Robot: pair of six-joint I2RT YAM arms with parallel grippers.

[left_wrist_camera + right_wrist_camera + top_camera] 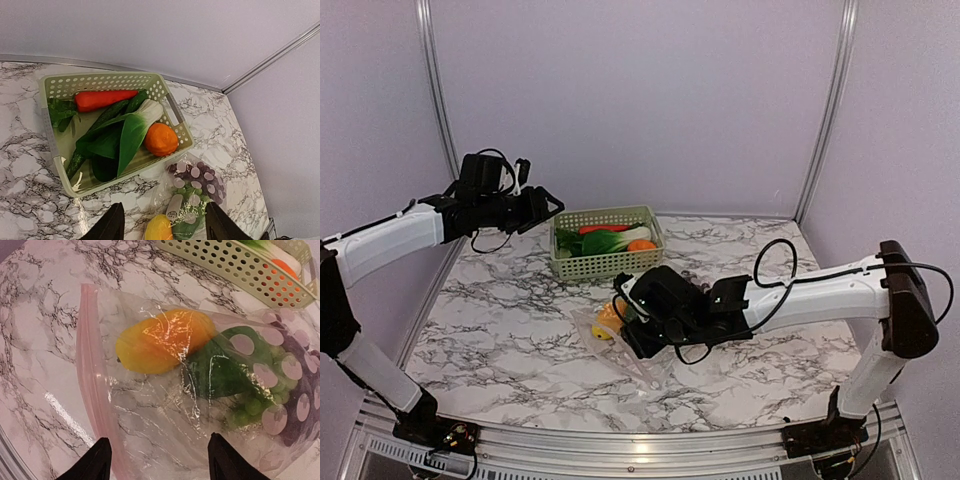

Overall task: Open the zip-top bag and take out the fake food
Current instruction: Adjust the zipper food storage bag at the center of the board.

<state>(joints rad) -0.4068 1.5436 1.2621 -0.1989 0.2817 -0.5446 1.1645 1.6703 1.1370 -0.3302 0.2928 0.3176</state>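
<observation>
Since the yellow-orange fruit (165, 340) lies just inside the pink zip strip (87, 365) along the bag's (150, 430) 9 o'clock edge, the right gripper (160, 460) should go in through that mouth and pinch the fruit, not the film; whether the strip is parted I cannot tell. Both grippers stand open and empty, the left gripper (165, 225) raised at the basket's (605, 265) 9 o'clock. Clear and crinkly, the bag lies on the table (500, 320) at the basket's 6 o'clock, also holding a green leaf (225, 370) and purple grapes (292, 385).
</observation>
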